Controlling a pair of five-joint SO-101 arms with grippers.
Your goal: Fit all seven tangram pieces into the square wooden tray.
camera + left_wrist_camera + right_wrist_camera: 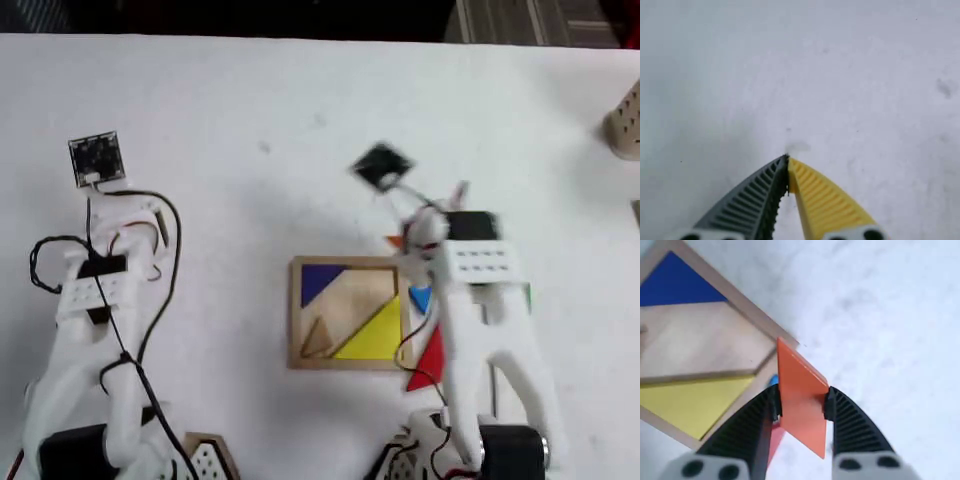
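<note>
Right of the tray [295, 320], the red piece [428, 362] and light blue piece [420, 297] are partly covered by the right arm [485, 330], the orange piece [394, 241] by its wrist. A green sliver [527, 295] farther right cannot be identified.

A white surface [250, 110], faintly smudged in places, carries a pale wooden block drilled with rows of holes [626, 122] at its far right edge and a similar perforated wooden piece [208, 457] at its near edge, with a dark strip [300, 18] beyond the far edge.
</note>
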